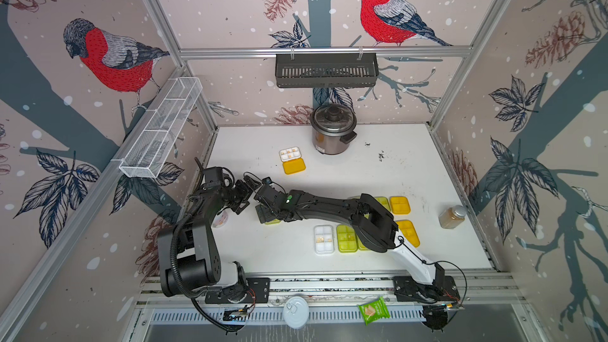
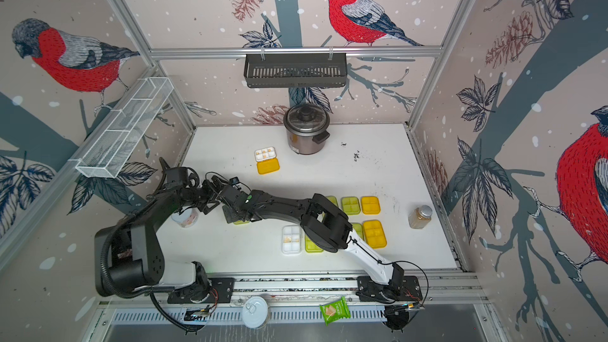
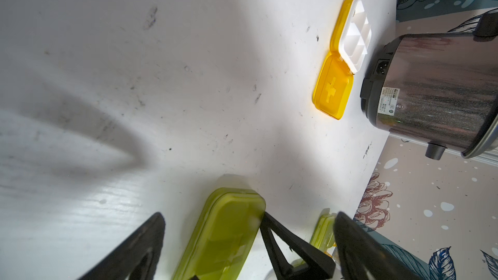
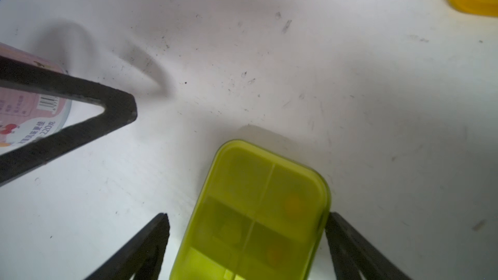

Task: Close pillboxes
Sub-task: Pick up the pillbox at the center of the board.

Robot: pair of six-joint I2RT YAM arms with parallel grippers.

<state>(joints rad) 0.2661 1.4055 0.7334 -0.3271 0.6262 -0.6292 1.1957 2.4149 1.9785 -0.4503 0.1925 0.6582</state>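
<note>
A lime-green pillbox [image 4: 258,211] lies lid-down-shut on the white table, between the fingers of my right gripper [image 4: 246,218]. That gripper is open, one finger apart from the box and the other at its edge. My left gripper [image 3: 249,216] is open right beside it, facing the same pillbox [image 3: 226,232]. In both top views the two grippers [image 1: 245,197] [image 1: 266,212] meet at the table's left middle. An open pillbox [image 1: 289,154] with a white tray and a flat orange-yellow lid [image 1: 293,166] lies further back. Several closed pillboxes [image 1: 399,204] [image 2: 291,239] sit partly under the right arm.
A steel rice cooker [image 1: 333,129] stands at the back. At the right edge is a jar [image 1: 452,216], and a pink-labelled can [image 4: 27,119] stands close to the grippers. A round white can lid [image 1: 296,311] and a green snack packet [image 1: 373,310] lie on the front rail.
</note>
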